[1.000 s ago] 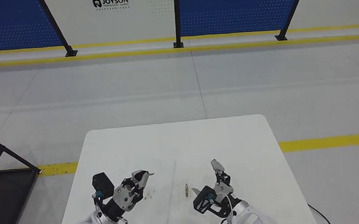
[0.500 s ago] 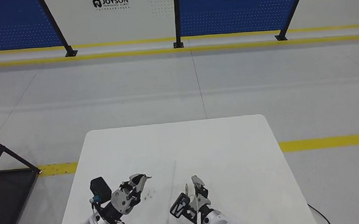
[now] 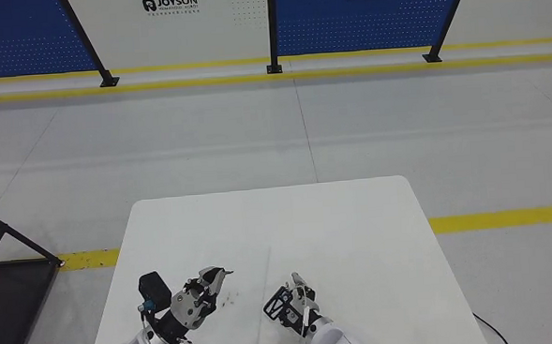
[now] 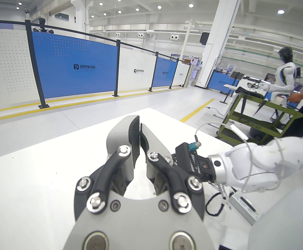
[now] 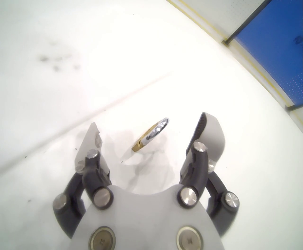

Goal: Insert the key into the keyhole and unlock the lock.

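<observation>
On table: right gripper wide around lock, gaps both sides.

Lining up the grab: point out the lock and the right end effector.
lock (image 5: 139,145): right wrist view, gold body.
right end effector (image 5: 149,122): right wrist view, midway between fingertips.

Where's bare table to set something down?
Free: the far half of the table, from the left gripper and right gripper out to the far edge; also right of the right gripper. Crowded: the near edge between them, where the right gripper stands open around the lock.
</observation>
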`<state>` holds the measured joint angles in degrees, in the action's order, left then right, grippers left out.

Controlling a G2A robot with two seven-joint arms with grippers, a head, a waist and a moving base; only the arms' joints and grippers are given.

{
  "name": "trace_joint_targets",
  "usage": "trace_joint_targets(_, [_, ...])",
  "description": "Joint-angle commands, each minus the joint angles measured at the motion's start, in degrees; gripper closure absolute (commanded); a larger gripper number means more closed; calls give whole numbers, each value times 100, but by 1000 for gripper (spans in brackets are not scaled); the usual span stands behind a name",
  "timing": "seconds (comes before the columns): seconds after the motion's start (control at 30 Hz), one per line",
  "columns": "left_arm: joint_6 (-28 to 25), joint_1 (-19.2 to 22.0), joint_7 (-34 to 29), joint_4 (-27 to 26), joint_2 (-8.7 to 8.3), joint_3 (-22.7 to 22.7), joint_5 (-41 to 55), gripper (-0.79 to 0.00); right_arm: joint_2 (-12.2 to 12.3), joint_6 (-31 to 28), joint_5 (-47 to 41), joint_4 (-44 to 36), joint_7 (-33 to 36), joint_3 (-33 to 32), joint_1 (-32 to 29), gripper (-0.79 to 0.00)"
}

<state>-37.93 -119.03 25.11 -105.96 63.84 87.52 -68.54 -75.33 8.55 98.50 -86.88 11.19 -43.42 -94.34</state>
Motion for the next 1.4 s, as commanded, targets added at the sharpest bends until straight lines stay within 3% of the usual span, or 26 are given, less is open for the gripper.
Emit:
trace_joint_targets(0.0, [0,0,0,0,0,0,0,0,-11,13,-44,55,-57,3,17,-345])
trace_joint_targets(0.37, [0,0,0,0,0,0,0,0,-55,203,-193,242,-246,-54,30,-240])
trace_joint_targets(0.5, [0,0,0,0,0,0,0,0,-59,174,-213,258,-242,-70,21,-6])
trace_joint_targets(0.8, [0,0,0,0,0,0,0,0,-9,-70,-438,-108,-772,-278,-90,0])
trace_joint_targets(0.93, [-175,160,-94,9,8,-108,382,0,116,-893,-1048,-547,-1716,-723,-250,0])
trace_joint_targets(1.1, [-661,393,252,173,30,-359,751,0,255,-2365,-1938,-767,-2969,-1213,-349,0])
trace_joint_targets(1.23, [-1155,630,622,477,65,-665,1043,0,311,-3774,-2644,-568,-3805,-1363,-190,0])
trace_joint_targets(1.37, [-1516,938,891,848,116,-995,1329,0,316,-4683,-3027,-197,-4429,-1334,26,0])
